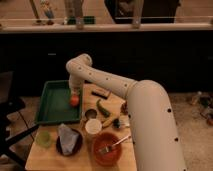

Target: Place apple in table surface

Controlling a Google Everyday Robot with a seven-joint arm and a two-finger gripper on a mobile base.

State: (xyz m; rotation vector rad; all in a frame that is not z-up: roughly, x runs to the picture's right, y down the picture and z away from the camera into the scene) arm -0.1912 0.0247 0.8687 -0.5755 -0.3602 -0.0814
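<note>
The apple, small, round and orange-red, is below the tip of my gripper, at the right part of the green tray. I cannot tell whether the apple rests on the tray or is lifted off it. My white arm reaches in from the lower right, across the light tan table surface, and bends down to the tray. The tray lies on the table's far left corner.
On the table are a white cup, an orange-red bowl with a fork, a dark plate, a pale green cup, a green pepper and a dark flat object. A dark counter runs behind.
</note>
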